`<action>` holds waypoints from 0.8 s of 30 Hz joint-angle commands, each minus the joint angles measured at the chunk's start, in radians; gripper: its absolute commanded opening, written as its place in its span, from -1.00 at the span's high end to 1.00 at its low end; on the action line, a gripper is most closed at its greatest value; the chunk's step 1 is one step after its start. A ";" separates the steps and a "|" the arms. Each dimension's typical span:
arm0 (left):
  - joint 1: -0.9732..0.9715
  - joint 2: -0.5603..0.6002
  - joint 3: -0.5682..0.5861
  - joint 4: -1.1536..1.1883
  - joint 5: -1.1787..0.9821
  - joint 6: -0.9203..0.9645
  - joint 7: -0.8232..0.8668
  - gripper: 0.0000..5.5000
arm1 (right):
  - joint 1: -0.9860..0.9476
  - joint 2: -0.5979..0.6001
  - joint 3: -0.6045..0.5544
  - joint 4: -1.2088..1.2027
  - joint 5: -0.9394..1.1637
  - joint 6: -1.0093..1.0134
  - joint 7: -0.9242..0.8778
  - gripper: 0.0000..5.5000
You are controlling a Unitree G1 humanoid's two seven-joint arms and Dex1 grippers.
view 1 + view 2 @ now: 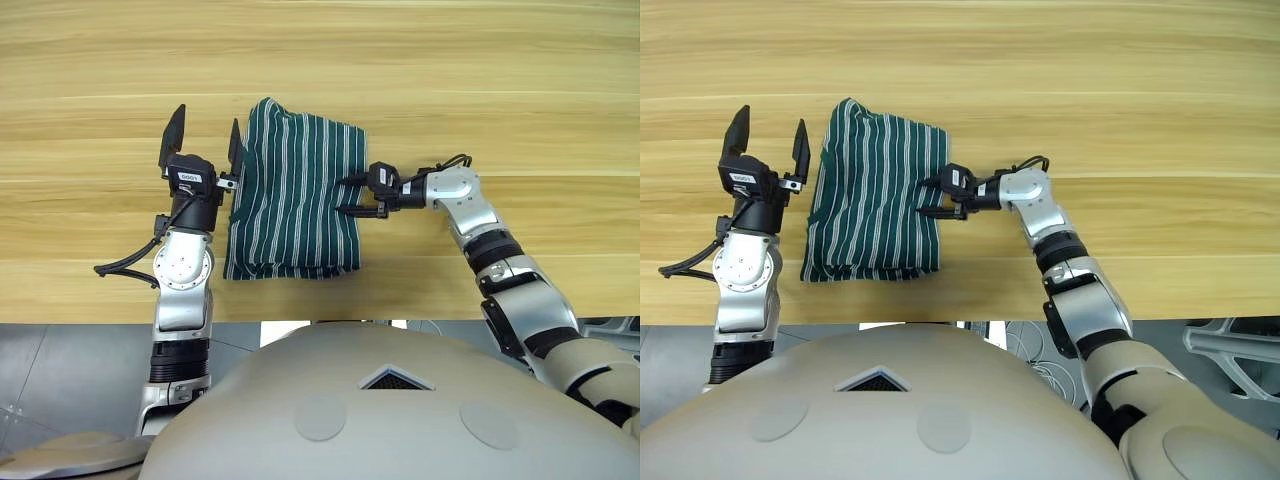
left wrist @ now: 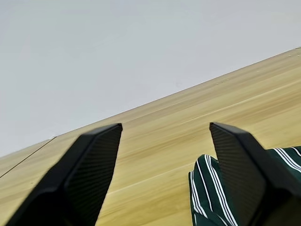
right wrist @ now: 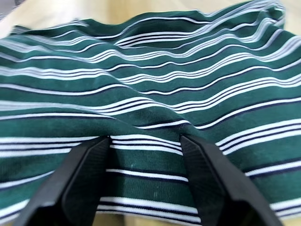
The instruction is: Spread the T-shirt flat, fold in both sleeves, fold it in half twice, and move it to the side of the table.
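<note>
Looking down on a wide table [image 1: 520, 90] of pale wood, running across the whole scene. Finding a T-shirt [image 1: 295, 200], dark green with thin white stripes, lying on it near the front edge, folded into a thick rectangle with its long side running away from the robot, slightly rumpled at the far end. Holding the left gripper [image 1: 208, 118] just beside the shirt's left edge, at the far corner, fingers [image 2: 89, 174] pointing away over the wood and standing wide apart, gripping nothing, the inner one raised clear of the cloth. Resting the right gripper [image 1: 343, 196] at the middle of the shirt's right edge, pointing leftward, its fingers [image 3: 80, 179] spread apart with striped cloth lying between and under them, not pinching it.
</note>
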 commanded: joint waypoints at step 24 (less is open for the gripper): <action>-0.003 0.647 0.088 0.615 -0.106 -0.525 -0.711 -0.52 | 0.305 -0.294 -0.042 -0.432 -0.049 -0.468 0.109 -0.27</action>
